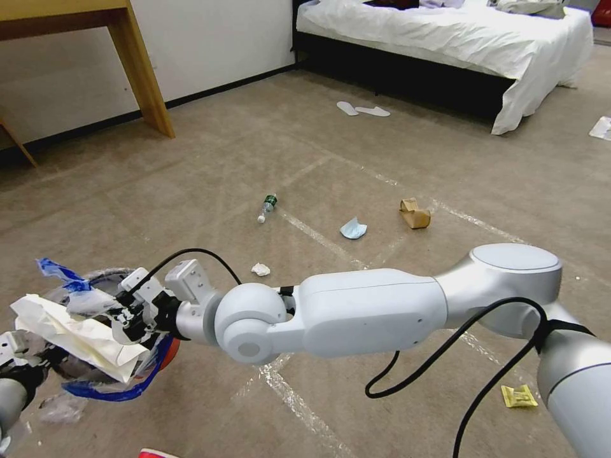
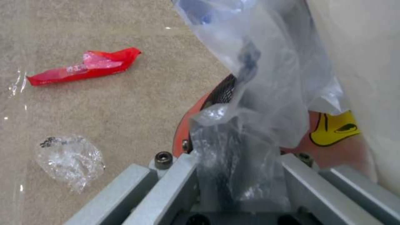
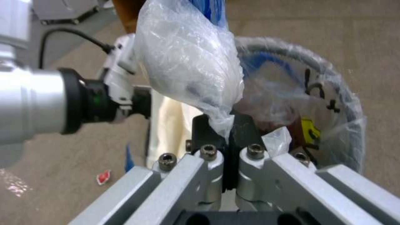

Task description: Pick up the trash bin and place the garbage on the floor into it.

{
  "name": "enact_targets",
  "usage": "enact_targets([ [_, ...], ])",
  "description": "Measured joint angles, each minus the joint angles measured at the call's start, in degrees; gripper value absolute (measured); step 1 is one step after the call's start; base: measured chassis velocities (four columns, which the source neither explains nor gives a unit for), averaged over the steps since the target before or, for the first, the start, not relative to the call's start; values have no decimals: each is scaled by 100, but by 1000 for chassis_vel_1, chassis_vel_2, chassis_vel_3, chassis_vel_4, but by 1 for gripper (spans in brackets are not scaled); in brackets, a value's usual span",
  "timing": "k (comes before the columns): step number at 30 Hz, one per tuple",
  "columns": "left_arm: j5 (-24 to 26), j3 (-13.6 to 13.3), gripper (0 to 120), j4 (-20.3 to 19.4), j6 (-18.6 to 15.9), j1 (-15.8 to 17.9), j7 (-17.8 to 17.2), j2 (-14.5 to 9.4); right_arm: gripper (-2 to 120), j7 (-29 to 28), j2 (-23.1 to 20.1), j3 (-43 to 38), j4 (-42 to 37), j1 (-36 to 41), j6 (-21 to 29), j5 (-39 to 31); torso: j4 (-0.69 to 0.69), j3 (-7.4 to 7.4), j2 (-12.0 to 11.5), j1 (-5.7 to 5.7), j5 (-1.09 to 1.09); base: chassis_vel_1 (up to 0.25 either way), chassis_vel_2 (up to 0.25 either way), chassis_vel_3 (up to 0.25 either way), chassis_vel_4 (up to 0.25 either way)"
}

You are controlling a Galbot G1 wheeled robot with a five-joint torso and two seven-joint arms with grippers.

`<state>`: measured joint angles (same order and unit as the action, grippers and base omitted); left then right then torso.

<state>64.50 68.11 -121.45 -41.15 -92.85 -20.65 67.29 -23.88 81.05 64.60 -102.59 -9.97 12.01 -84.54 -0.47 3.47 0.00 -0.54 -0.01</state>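
While the head view has the right claw (image 1: 130, 312) directly over the red trash bin (image 1: 167, 352) at the robot's left, the left wrist view shows the left claw (image 2: 239, 175) clamping clear plastic, and the right wrist view shows fingers (image 3: 242, 131) pinched shut on a clear plastic bag (image 3: 187, 62) above the bin's mouth.

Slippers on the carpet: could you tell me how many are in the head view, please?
2: one flat white slipper and a second slipper beside it, on the beige carpet before the white-sheeted bed; others may be hidden by the bed.
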Motion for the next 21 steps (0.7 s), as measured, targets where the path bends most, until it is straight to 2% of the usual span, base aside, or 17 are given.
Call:
enact_targets([
  [16, 2, -5, 0, -5, 0, 15, -5, 16, 0, -186, 237, 107, 267, 223, 65, 176, 0, 0, 0, 0, 1, 0, 0, 0, 0],
  [18, 2, -5, 0, -5, 0, 14, -6, 26, 3, -180, 283, 115, 327, 229, 45, 210, 0, 0, 0, 0, 1, 0, 0, 0, 0],
  [19, 1, -5, 0, -8, 0, 12, -5, 34, 9, -175, 332, 127, 397, 243, 18, 246, 0, 0, 0, 0, 1, 0, 0, 0, 0],
  [21, 0, -3, 0, -17, 0, 6, -5, 43, 14, -158, 427, 156, 593, 282, -57, 363, 0, 0, 0, 0, 1, 0, 0, 0, 0],
])
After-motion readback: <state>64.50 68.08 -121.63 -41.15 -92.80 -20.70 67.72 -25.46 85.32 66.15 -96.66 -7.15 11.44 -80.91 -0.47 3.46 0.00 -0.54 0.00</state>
